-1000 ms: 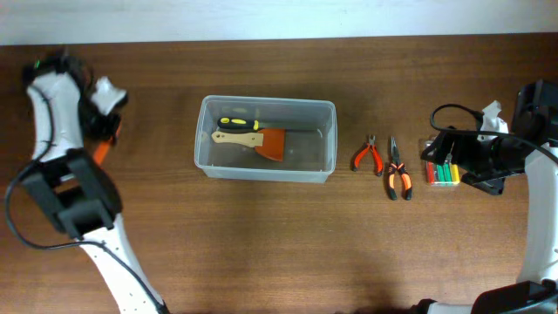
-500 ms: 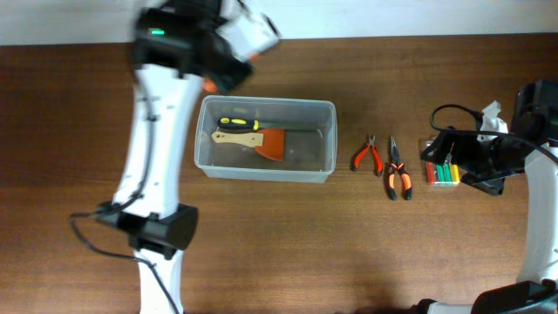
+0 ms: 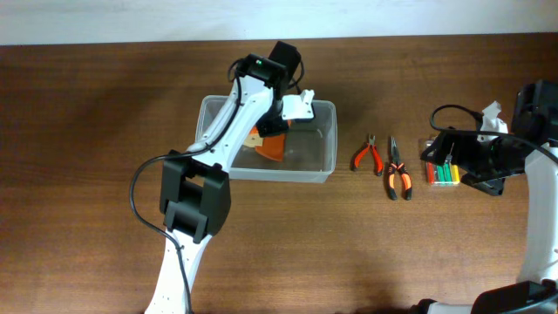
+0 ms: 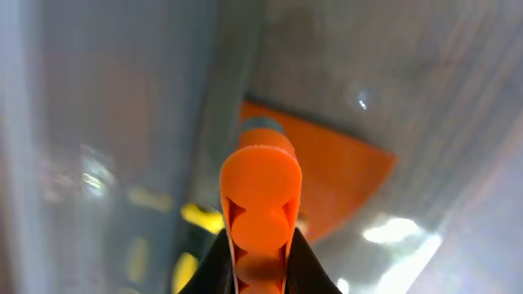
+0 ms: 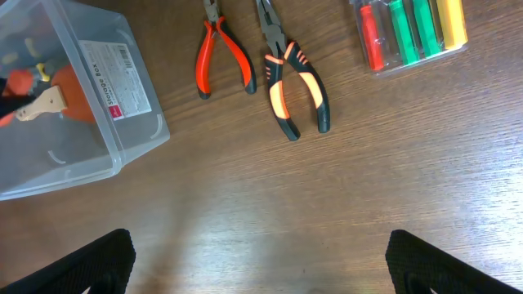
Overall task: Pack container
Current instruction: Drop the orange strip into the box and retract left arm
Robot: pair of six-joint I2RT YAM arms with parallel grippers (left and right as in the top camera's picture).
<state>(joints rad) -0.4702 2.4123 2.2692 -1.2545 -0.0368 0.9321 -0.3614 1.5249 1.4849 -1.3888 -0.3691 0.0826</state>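
The container [image 3: 326, 138], a clear plastic tub, sits on the wooden table [image 3: 349, 253] a little left of centre and toward the far side, long side running left to right. The left arm reaches across from the near left, and the left gripper [image 3: 279, 120] hangs over the middle of the tub. In the left wrist view its fingers [image 4: 214, 260] are pinched on an orange-handled tool [image 4: 260, 175], whose butt end faces the camera and whose grey collar points down into the tub. Beneath it on the tub floor lies a scraper [image 4: 335, 175] with an orange blade, and beside that a blurred yellow and black shape [image 4: 194, 216]. Right of the tub, apart from it, two pairs of pliers lie side by side: a red-handled pair [image 3: 367, 157] and an orange-and-black pair [image 3: 398, 176]. Further right is a small clear case of coloured screwdrivers [image 3: 442, 173]. The right gripper [image 5: 260, 265] hovers above the table by that case, its fingers [image 5: 90, 261] spread wide and holding nothing.
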